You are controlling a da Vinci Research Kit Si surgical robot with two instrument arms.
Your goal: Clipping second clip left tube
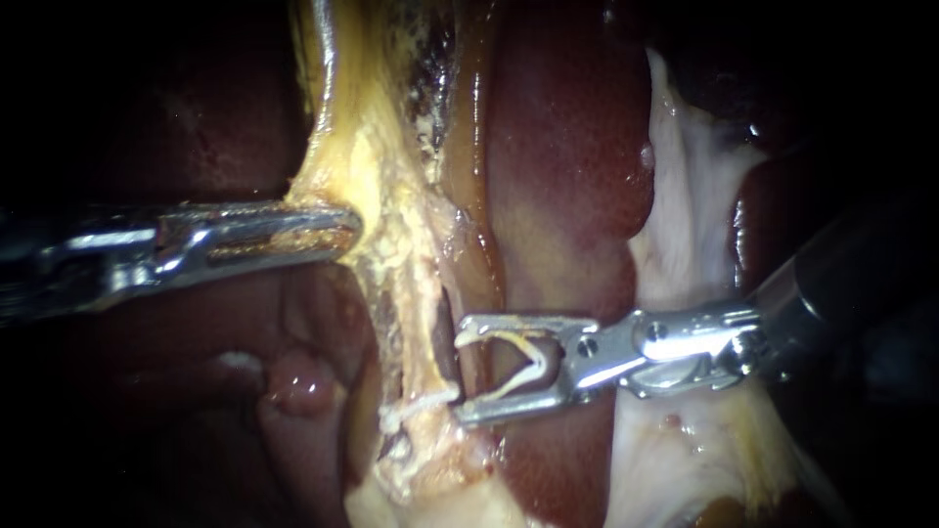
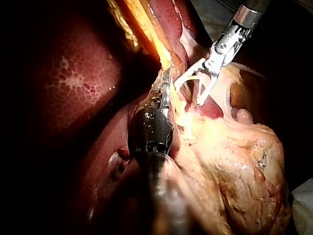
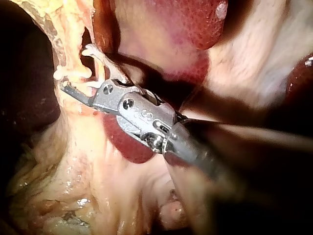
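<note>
Endoscope view, lower centre: lining up seems the step in hand. The right instrument (image 1: 460,370) has its claw spread wide, gripping a white clip (image 1: 479,336), tips just right of the tube (image 1: 416,332), not yet around it. Next, it should straddle the tube, then squeeze. At left centre, the left instrument (image 1: 344,231) clenches yellow tissue (image 1: 377,196).

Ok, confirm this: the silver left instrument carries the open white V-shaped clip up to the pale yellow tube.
Wrong instrument. The silver right instrument carries the open white V-shaped clip up to the pale yellow tube; the endoscope view shows it. The silver left instrument grips yellowish tissue instead.
</note>
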